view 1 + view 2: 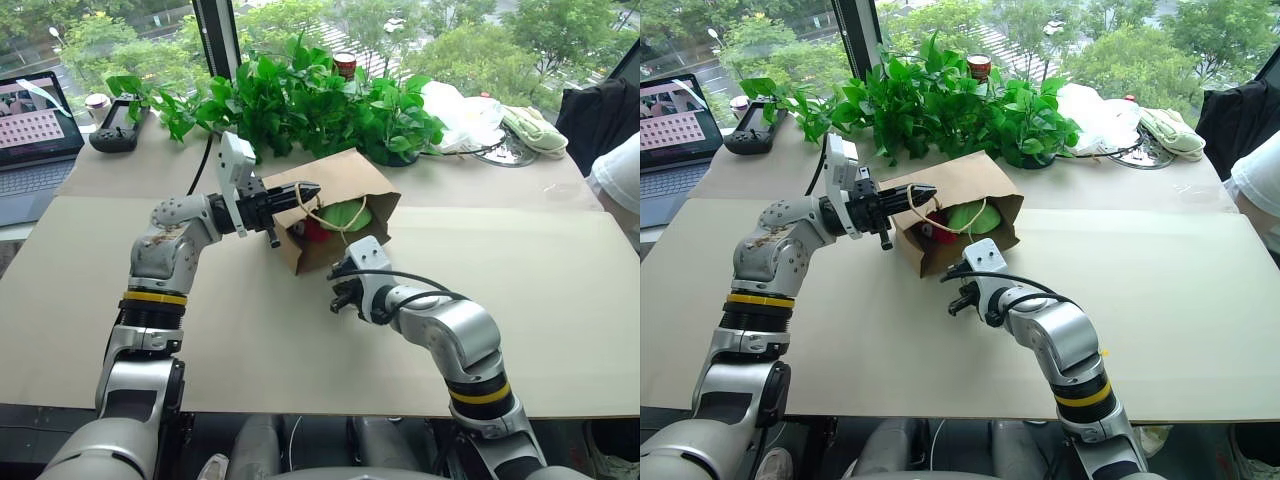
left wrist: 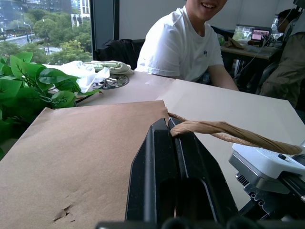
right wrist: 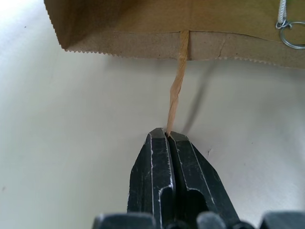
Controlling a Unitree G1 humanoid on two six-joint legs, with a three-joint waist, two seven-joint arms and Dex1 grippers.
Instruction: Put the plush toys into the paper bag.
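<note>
Beige surface (image 1: pixel 560 330): both toys sit in the paper bag (image 1: pixel 345 175); each gripper's jaws pinch a cord handle, so lift evenly.

- A beige table (image 1: pixel 560 330) is seen spanning the scene.
- The paper bag (image 1: pixel 345 185) is laid on its side at mid-table.
- Leafy plants (image 1: pixel 300 100) are set along the far edge.
- A laptop (image 1: pixel 35 140) and a black controller (image 1: pixel 120 125) are placed far left.
- A white plastic bag (image 1: pixel 465 115) and a pale green cloth (image 1: pixel 535 130) are found far right.

Leafy plants (image 1: pixel 300 95), laptop (image 1: pixel 35 135), white bag (image 1: pixel 462 115)
</note>
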